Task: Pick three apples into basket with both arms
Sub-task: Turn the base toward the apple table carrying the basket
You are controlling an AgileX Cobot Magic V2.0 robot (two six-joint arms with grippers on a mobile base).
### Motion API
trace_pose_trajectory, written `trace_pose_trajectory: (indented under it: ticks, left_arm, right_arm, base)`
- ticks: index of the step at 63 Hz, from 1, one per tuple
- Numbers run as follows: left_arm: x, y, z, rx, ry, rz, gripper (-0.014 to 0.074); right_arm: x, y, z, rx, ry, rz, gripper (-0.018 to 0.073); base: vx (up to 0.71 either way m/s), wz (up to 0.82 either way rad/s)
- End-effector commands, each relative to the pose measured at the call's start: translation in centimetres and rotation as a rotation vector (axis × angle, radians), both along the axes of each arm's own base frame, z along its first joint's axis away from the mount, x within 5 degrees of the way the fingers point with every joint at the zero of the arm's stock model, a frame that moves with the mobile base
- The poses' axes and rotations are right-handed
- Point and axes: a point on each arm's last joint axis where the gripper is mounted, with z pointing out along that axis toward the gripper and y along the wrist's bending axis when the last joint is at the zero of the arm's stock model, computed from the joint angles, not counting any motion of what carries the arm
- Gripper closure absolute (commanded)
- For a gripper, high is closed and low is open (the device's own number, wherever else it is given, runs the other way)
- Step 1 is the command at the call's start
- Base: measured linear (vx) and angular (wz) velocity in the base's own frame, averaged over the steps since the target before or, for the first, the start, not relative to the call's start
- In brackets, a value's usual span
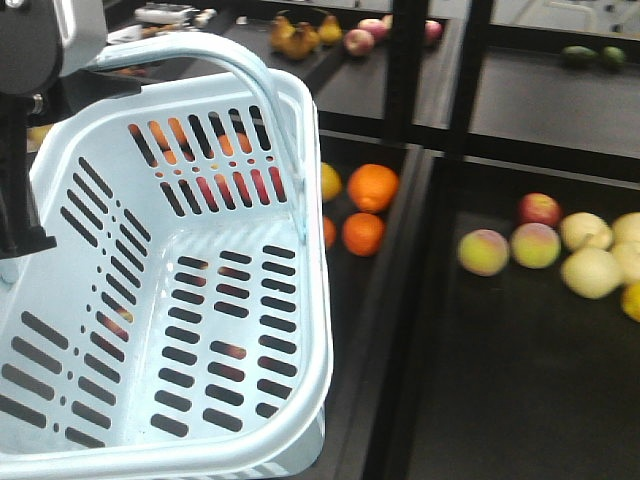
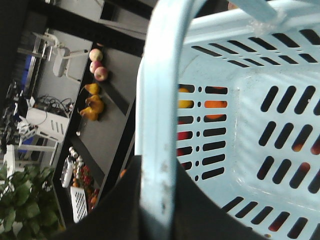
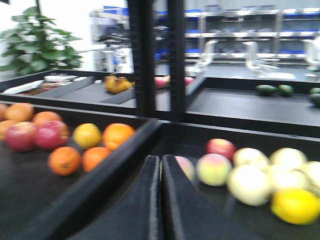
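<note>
The left gripper (image 2: 152, 212) is clamped on the basket (image 1: 318, 300) by its handle (image 1: 190, 45). In the left wrist view the hoop runs straight down between the black fingers at the bottom of the frame. The basket sits tilted and fills the left half of the front view. There's nothing in it. The colour in the slots is just fruit on the shelf behind and under it.

The right gripper (image 3: 161, 197) is bottom centre of its own view, jaws pressed together with only a thin slit between them, nothing held. It's near the black divider (image 3: 115, 165) between 2 compartments.

Apples (image 3: 50, 134): I can only make out 2 dark red ones, at the left edge of the right wrist view, touching each other, just beside the oranges (image 3: 64, 160) in the left compartment. In the front view they're behind the basket, with red showing through the slots. The right compartment has pale fruit (image 1: 590, 270).
</note>
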Motion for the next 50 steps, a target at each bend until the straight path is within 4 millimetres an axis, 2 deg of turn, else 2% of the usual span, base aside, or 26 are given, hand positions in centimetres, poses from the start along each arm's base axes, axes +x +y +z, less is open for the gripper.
trace_pose_trajectory:
  ticks: [1, 50]
  left_arm:
    - [-0.54, 0.57, 2.01, -0.086, -0.105, -0.012, 0.0604]
    - [-0.54, 0.57, 2.01, -0.086, -0.105, -0.012, 0.0604]
  right_arm:
    - [0.0, -0.02, 0.33, -0.005, -0.068, -0.004, 0.0568]
    - [0.0, -0.02, 0.33, -0.005, -0.068, -0.004, 0.0568]
  base:
    - [-0.06, 0.56]
    - [-0.06, 0.54]
